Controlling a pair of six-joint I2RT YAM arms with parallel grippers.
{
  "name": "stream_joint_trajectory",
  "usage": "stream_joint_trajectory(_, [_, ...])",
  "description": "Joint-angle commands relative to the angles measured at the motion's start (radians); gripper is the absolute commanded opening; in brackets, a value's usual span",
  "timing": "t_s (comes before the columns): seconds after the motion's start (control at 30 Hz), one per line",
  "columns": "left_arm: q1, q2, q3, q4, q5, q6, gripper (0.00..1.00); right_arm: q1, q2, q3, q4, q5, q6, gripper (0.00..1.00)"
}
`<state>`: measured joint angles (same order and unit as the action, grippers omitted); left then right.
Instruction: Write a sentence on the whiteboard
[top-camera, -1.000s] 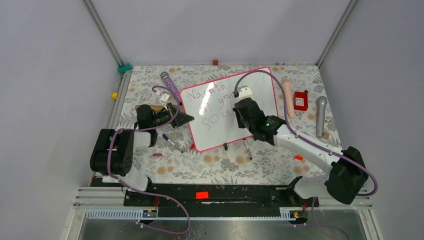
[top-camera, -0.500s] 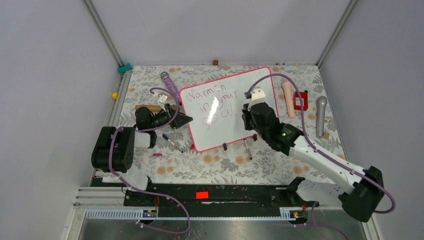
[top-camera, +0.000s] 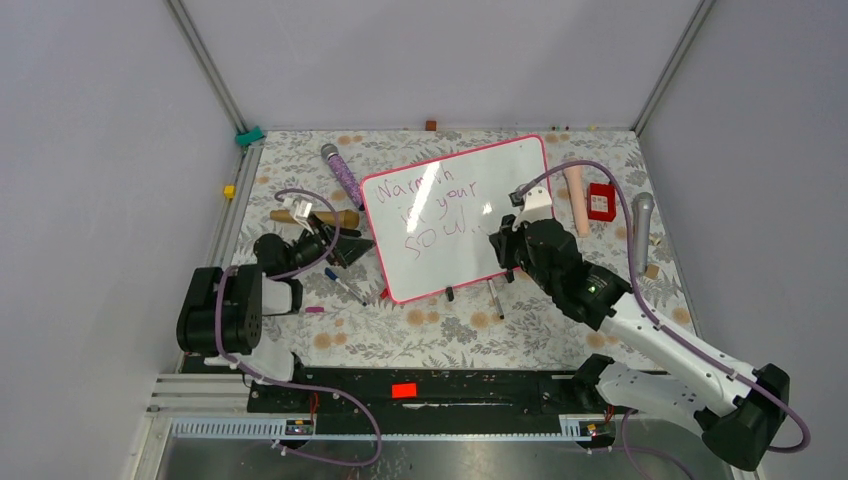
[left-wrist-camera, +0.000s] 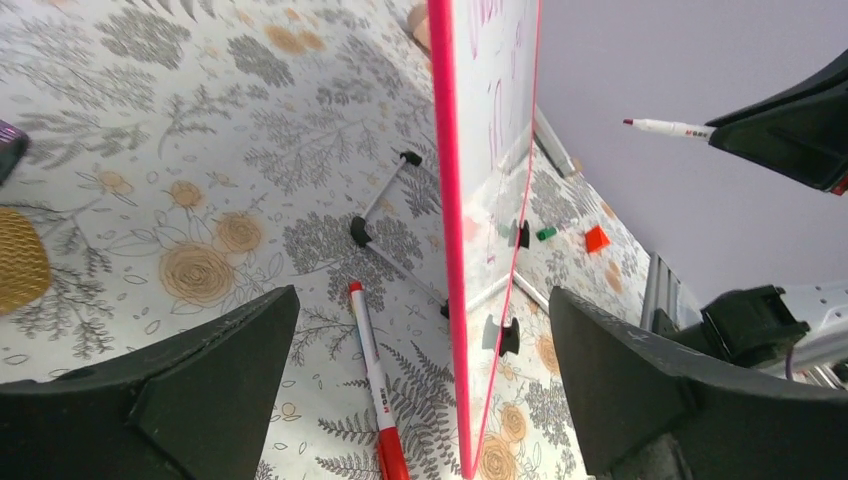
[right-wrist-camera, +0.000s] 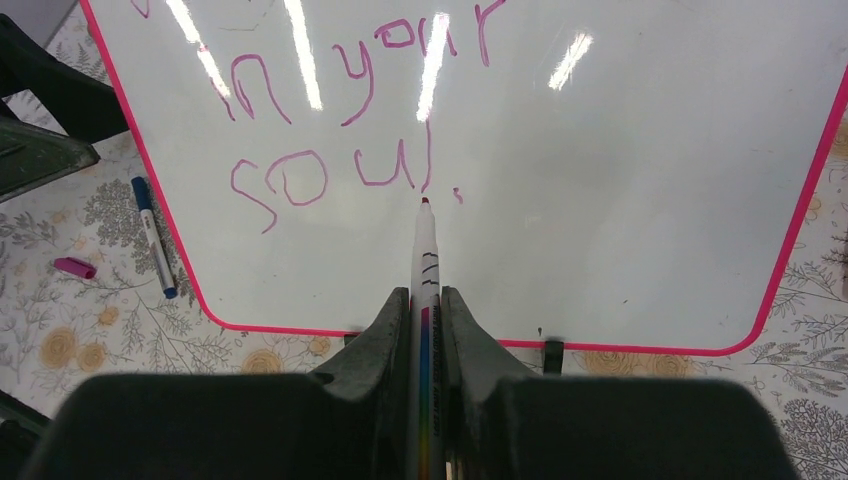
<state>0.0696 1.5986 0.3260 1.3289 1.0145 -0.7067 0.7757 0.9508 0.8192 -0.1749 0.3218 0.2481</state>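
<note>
Whiteboard (top-camera: 510, 175): propped on stand, mid-table. Sentence (top-camera: 435, 205): 3 lines, "Warmth / in your / soul" + dot, looks complete. R gripper (right-wrist-camera: 425, 297): clamped on marker (right-wrist-camera: 424, 245), tip well clear of board. L gripper (left-wrist-camera: 422, 300): jaws wide apart astride board edge, no contact. Left to do: prob. nothing.
</note>
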Motion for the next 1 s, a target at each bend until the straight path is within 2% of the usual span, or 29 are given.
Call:
stream_joint_trajectory(0.0, [0.03, -0.176, -0.043, -0.096, -0.111, 0.058, 0.93, -0.006, -0.044, -0.004, 0.033, -0.03, 0.029, 0.0])
stream_joint_trajectory(0.03, [0.033, -0.237, -0.05, -0.192, -0.147, 0.096, 0.89, -0.006, -0.049, -0.006, 0.039, -0.033, 0.029, 0.0])
stream_joint_trajectory(0.07, [0.032, -0.313, -0.055, -0.374, -0.199, 0.141, 0.84, -0.006, -0.052, -0.01, 0.044, -0.036, 0.032, 0.0])
stream_joint_trajectory(0.13, [0.031, -0.498, -0.055, -0.705, -0.378, 0.239, 0.82, -0.006, -0.056, -0.013, 0.052, -0.04, 0.032, 0.0])
stream_joint_trajectory(0.23, [0.031, -0.789, -0.077, -0.977, -0.638, 0.241, 0.77, -0.007, -0.057, -0.017, 0.063, -0.042, 0.033, 0.0])
stream_joint_trajectory(0.3, [0.031, -0.94, -0.092, -1.08, -0.749, 0.227, 0.97, -0.007, -0.062, -0.019, 0.068, -0.04, 0.035, 0.0])
stream_joint_trajectory(0.33, [0.032, -1.015, -0.105, -1.119, -0.793, 0.209, 0.99, -0.006, -0.066, -0.022, 0.072, -0.039, 0.035, 0.0])
stream_joint_trajectory(0.43, [0.032, -1.222, -0.118, -1.294, -1.023, 0.087, 0.99, -0.006, -0.082, -0.027, 0.084, -0.041, 0.037, 0.0])
stream_joint_trajectory(0.47, [0.031, -1.28, -0.113, -1.391, -1.143, -0.022, 0.99, -0.006, -0.085, -0.027, 0.087, -0.042, 0.039, 0.0])
stream_joint_trajectory(0.5, [0.032, -1.334, -0.102, -1.538, -1.311, -0.197, 0.99, -0.006, -0.087, -0.027, 0.089, -0.047, 0.038, 0.0])
stream_joint_trajectory(0.53, [0.032, -1.377, -0.106, -1.634, -1.374, -0.358, 0.99, -0.006, -0.089, -0.025, 0.089, -0.05, 0.039, 0.0])
stream_joint_trajectory(0.6, [0.032, -1.446, -0.166, -1.503, -1.256, -0.289, 0.97, -0.007, -0.091, -0.021, 0.087, -0.055, 0.042, 0.0])
stream_joint_trajectory(0.63, [0.032, -1.454, -0.159, -1.496, -1.232, -0.283, 0.98, -0.007, -0.092, -0.019, 0.086, -0.057, 0.043, 0.0])
stream_joint_trajectory(0.7, [0.032, -1.401, -0.07, -1.677, -1.27, -0.33, 0.96, -0.007, -0.097, -0.012, 0.075, -0.054, 0.045, 0.0])
stream_joint_trajectory(0.77, [0.03, -1.276, 0.053, -1.899, -1.333, -0.364, 0.93, -0.007, -0.104, -0.006, 0.052, -0.04, 0.053, 0.0])
stream_joint_trajectory(0.87, [0.03, -1.083, 0.184, -2.121, -1.348, -0.421, 0.87, -0.006, -0.107, -0.004, 0.044, -0.03, 0.064, 0.0])
stream_joint_trajectory(0.97, [0.031, -0.914, 0.244, -2.239, -1.332, -0.548, 0.83, -0.006, -0.097, 0.005, 0.034, -0.033, 0.07, 0.0])
